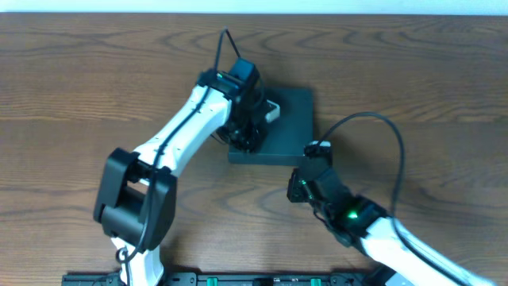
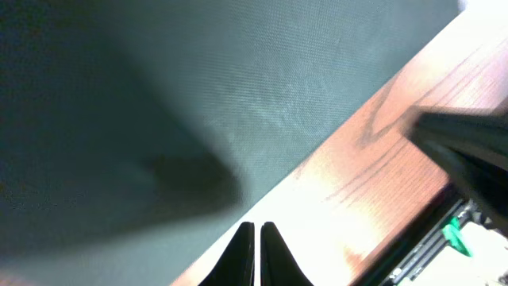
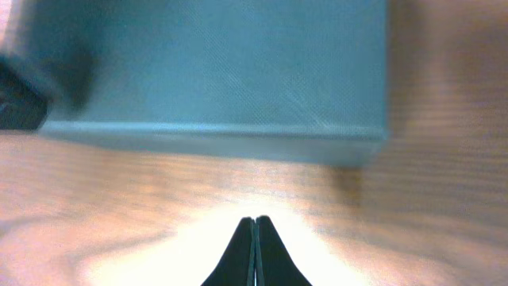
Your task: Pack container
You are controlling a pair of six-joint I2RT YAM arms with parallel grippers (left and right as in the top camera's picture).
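Black fingers of my two grippers are pressed together, holding nothing. My right gripper (image 3: 255,245) points at the near side of the one container (image 3: 214,71), which lies closed on the wooden table (image 1: 79,79). My left gripper (image 2: 255,253) hangs over its left edge, the arm hiding that corner.
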